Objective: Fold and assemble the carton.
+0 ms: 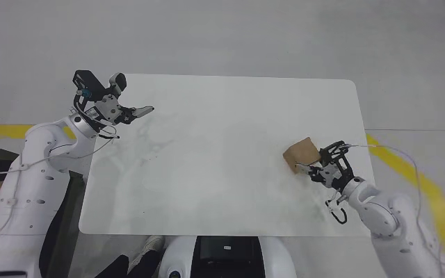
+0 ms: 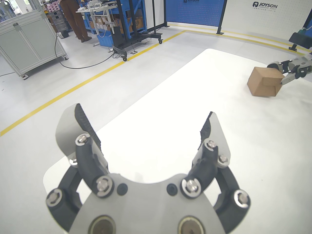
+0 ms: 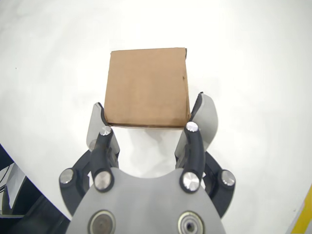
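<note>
Bench (image 1: 222, 174): white top with rounded corners.
Carton (image 3: 147, 83): brown, box-shaped, on the bench near its right edge, set back from the front edge. The faces on view are folded shut, and a flap seam shows on one side. What it holds is hidden.
Right hand (image 3: 149, 101): comes in from the right-edge side. Its fingers (image 3: 97, 120) sit one on each side of the carton's near end, opening to let go of it.
Left hand (image 2: 143, 113): fingers spread wide, holding nothing, poised above the far left corner of the bench, close to the left edge.
Room: the two hands are well apart, with the bench's wide middle stretching between them.
</note>
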You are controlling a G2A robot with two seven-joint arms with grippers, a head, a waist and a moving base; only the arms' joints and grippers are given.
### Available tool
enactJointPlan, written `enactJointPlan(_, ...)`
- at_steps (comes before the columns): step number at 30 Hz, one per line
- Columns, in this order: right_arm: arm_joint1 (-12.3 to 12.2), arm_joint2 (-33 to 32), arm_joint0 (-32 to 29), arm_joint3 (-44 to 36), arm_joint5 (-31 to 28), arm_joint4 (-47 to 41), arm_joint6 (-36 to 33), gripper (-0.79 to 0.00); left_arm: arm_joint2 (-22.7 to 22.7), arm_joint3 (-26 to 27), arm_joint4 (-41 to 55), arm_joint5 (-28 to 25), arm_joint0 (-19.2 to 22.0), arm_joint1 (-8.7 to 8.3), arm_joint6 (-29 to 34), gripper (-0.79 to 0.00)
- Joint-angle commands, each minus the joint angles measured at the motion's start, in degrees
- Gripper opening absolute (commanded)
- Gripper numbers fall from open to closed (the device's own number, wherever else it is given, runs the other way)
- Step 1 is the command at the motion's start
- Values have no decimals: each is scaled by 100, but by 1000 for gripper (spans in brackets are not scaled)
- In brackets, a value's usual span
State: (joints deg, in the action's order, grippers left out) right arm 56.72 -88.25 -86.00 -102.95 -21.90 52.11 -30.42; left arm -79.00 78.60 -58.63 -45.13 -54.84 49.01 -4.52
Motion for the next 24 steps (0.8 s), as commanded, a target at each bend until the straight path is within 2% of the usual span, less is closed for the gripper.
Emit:
enactJointPlan(1,3,31,-3,-38,10,11,2,0,0,0,0,0,0,0,0,0)
enactJointPlan(9,-2,-161,-39,-474,-145,-491,72,0,0,0,0,0,0,0,0,0)
enactJointPlan(15,-14,-572,-51,-904,-409,-1044,492,0,0,0,0,0,0,0,0,0)
enactJointPlan(24,-34,-1014,279,-565,-496,-1195,916,0,0,0,0,0,0,0,0,0)
